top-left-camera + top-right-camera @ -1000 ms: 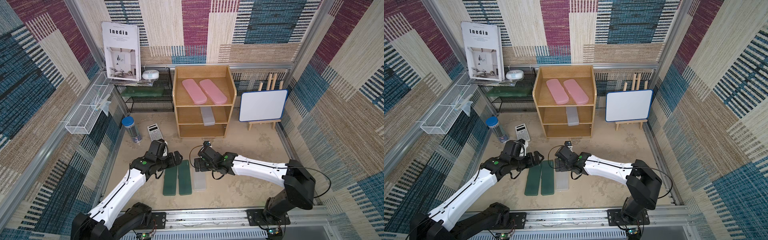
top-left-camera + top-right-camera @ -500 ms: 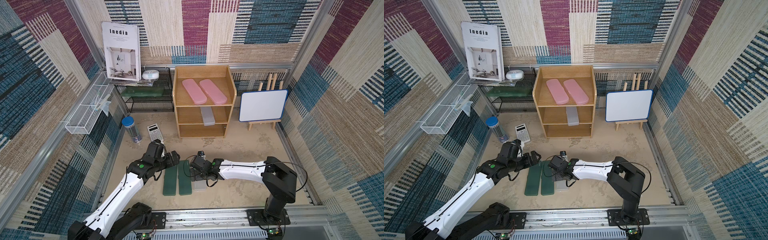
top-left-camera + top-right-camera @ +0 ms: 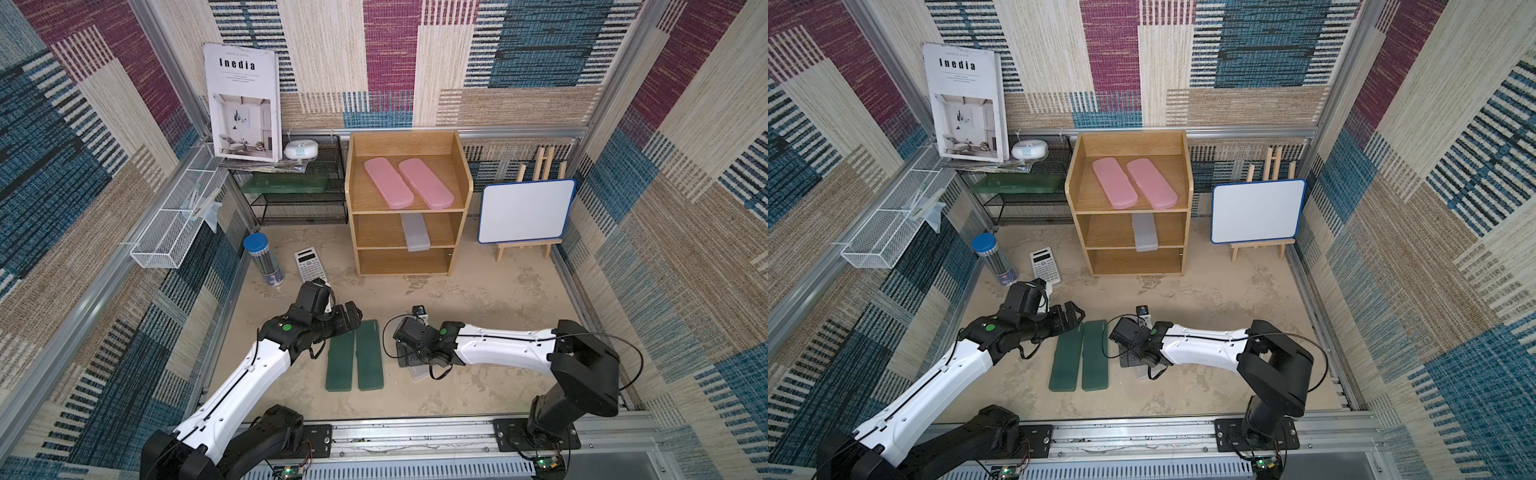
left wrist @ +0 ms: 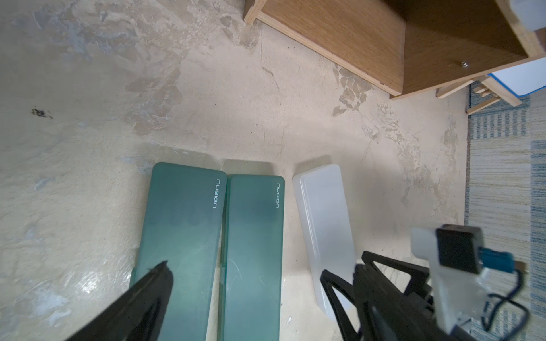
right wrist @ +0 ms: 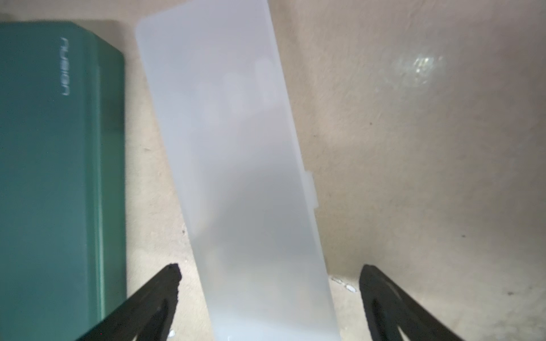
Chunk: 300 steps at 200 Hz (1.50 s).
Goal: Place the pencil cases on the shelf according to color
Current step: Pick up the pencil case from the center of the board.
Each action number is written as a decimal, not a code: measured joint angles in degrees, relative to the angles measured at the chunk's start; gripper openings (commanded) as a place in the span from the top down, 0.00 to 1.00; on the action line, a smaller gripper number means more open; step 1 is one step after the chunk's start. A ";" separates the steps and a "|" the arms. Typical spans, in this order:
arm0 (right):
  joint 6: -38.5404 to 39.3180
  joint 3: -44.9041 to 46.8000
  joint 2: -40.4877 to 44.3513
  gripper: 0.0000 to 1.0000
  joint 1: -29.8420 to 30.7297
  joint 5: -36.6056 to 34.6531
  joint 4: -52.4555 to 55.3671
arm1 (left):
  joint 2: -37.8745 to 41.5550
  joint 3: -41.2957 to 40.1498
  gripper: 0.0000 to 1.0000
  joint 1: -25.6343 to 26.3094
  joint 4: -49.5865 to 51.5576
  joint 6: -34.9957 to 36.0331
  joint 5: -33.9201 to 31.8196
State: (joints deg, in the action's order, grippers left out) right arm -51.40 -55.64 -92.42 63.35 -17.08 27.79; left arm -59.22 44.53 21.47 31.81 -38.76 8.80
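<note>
Left wrist view, green cases point(image 4: 206, 236) marked "nusign"

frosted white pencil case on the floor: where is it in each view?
Top views: mostly hidden under the right gripper, a corner showing, frosted white pencil case.
Left wrist: fully visible.
Right wrist: fills centre, between open jaws.
Shared landmark: neighbouring dark green pencil case.

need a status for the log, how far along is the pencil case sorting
Done: two pink cases on the shelf's top tier, one frosted case on the middle. In hand: the open right gripper straddles the second frosted case. Left: both green cases.
</note>
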 measured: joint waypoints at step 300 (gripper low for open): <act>3.15 -5.22 3.19 0.30 4.44 -3.78 5.84 | -0.44 -1.40 0.01 0.24 -0.04 0.46 -0.26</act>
State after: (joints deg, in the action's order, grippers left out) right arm -48.25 -60.86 -89.23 67.79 -20.86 33.63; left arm -59.66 43.13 21.71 31.77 -38.30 8.54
